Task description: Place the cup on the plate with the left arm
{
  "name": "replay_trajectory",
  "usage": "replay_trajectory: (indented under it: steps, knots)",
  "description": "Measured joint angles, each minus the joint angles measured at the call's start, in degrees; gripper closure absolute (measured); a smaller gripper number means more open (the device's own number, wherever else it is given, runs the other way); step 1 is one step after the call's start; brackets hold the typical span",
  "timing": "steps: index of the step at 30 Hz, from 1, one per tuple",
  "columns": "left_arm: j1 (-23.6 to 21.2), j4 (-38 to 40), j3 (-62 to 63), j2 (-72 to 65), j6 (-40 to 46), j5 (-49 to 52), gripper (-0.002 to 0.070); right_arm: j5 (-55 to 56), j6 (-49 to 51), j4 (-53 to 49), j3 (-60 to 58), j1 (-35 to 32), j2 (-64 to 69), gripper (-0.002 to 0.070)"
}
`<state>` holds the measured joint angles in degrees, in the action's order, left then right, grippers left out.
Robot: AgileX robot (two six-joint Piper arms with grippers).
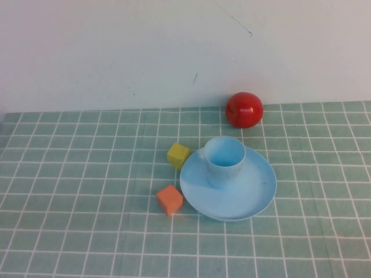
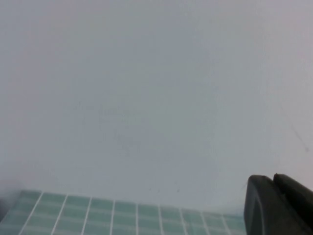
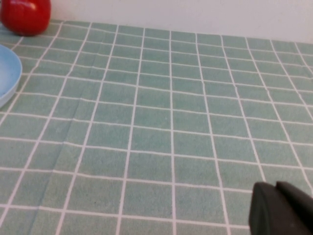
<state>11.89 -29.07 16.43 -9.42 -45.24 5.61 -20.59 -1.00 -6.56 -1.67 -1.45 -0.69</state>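
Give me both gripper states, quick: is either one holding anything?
Left gripper: shut, holding nothing, raised and facing the wall.
Right gripper: fingers together, shut, holding nothing, low over the tablecloth to the plate's right.

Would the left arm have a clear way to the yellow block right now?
Probably yes: the yellow block sits open on its left, beside the plate. The shut left gripper faces the wall; the right gripper is parked aside.
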Motion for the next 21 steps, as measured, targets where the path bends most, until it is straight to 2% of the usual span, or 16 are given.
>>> replay_trajectory:
  steps: [5, 8, 10, 21]
  knots:
    - [-4.03, 0.00, -16.28, 9.41, -0.37, 2.50, 0.0675, 0.00, 0.00, 0.00, 0.00, 0.00, 0.00, 0.0678]
    - [-4.57, 1.10, -17.71, 9.95, -0.60, 14.22, 0.0675, 0.00, 0.00, 0.00, 0.00, 0.00, 0.00, 0.0678]
    - [-4.40, -0.62, -17.60, 9.99, -2.36, 18.02, 0.0675, 0.00, 0.00, 0.00, 0.00, 0.00, 0.00, 0.0678]
    - [-2.67, -3.95, -17.60, 10.11, -4.17, 18.13, 0.0675, 0.00, 0.00, 0.00, 0.00, 0.00, 0.00, 0.0678]
